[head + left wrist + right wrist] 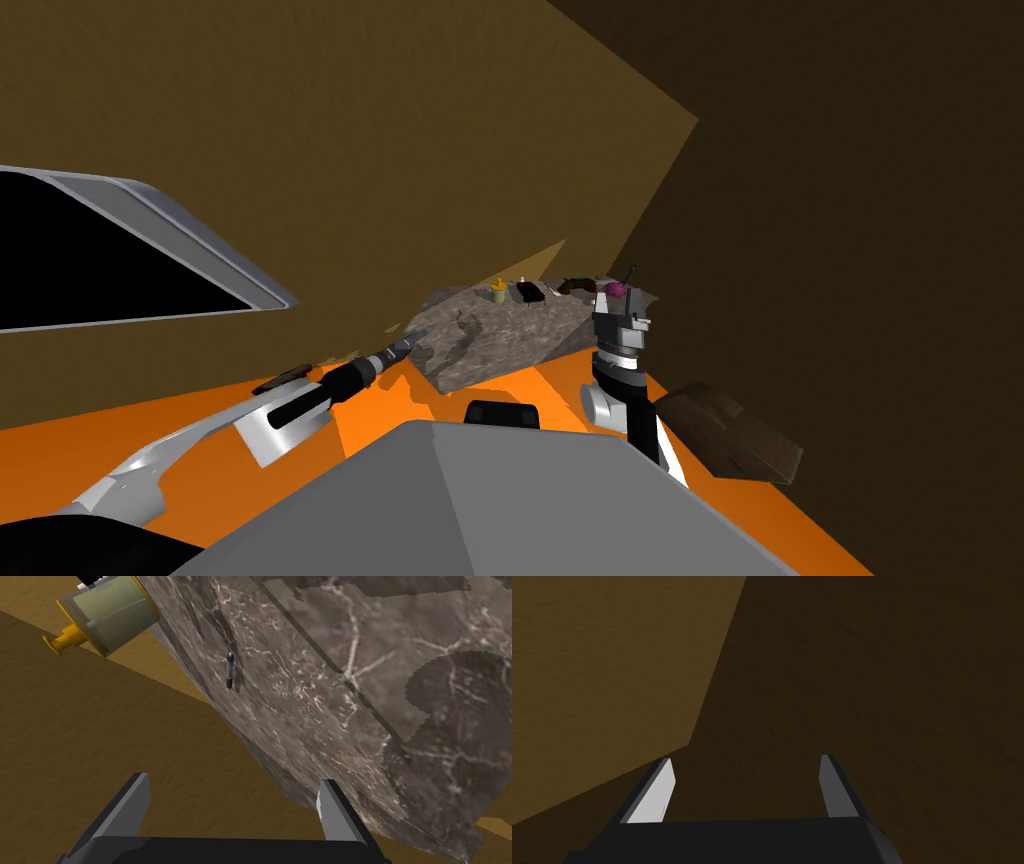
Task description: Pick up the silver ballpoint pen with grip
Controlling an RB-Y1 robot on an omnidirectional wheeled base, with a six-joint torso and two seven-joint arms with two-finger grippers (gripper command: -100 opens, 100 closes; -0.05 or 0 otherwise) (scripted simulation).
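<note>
Head view shows you the left gripper point(404, 347) at the mottled stone tabletop's point(500, 340) near corner and the right gripper point(628, 282) raised alongside; left wrist view puts the silver pen point(230, 670) on that top, well ahead of wide-open, empty fingers; right wrist view has fingers equally spread, holding nothing.

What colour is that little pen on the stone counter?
The pen is grey with black ends; the left wrist view shows it best.

Grey-brn veined counter point(320, 726), silver/blk pen point(230, 671)
</note>
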